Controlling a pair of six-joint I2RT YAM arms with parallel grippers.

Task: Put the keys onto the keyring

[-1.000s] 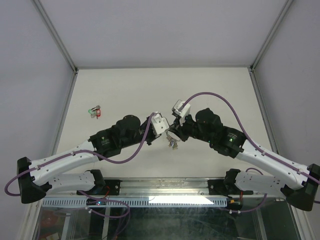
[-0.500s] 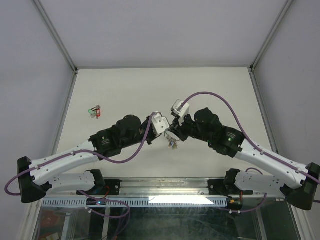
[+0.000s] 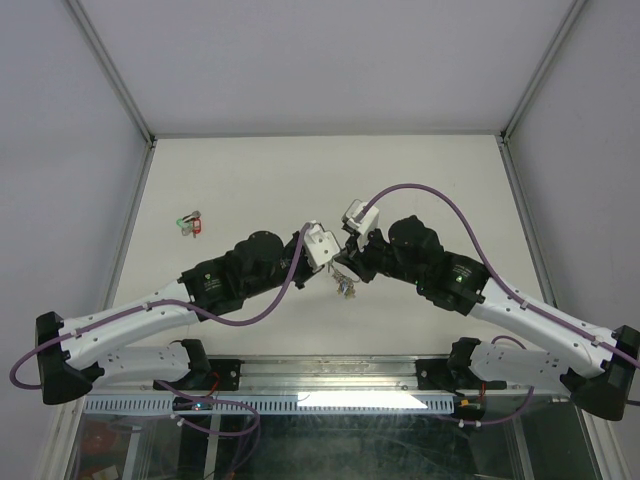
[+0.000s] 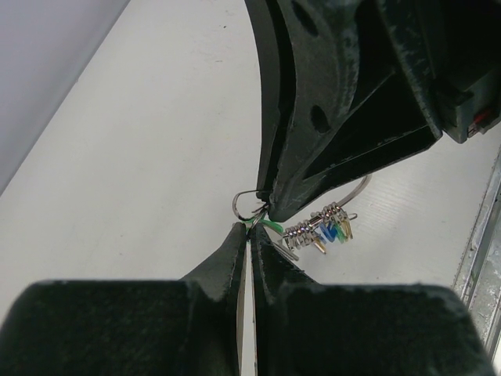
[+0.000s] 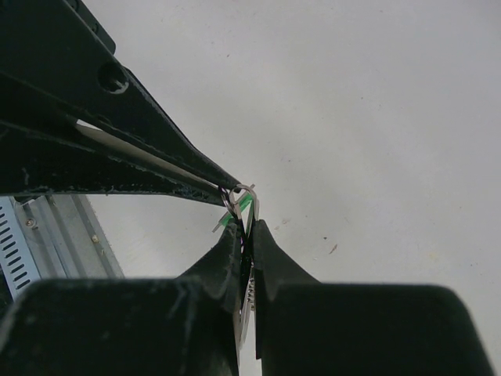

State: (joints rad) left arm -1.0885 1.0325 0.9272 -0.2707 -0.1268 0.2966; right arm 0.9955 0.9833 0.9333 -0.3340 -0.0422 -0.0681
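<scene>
My two grippers meet tip to tip above the middle of the table. My left gripper (image 4: 250, 229) is shut on a thin silver key with a green tag (image 4: 272, 225). A small wire loop (image 4: 246, 205) shows just past its tips. My right gripper (image 5: 246, 225) is shut on the keyring (image 4: 358, 188). From the ring hang several small keys with blue, green and yellow tags (image 4: 327, 232). In the top view the bunch (image 3: 347, 287) dangles below the two tips. Another pair of keys (image 3: 190, 222), with red and green, lies on the table at the far left.
The white table (image 3: 420, 180) is walled by grey panels left, right and behind. A metal rail (image 3: 330, 375) runs along the near edge between the arm bases. Purple cables (image 3: 440, 200) loop over both arms.
Hardly anything. Both grippers stay shut and tip to tip. The left wrist has moved very slightly.
</scene>
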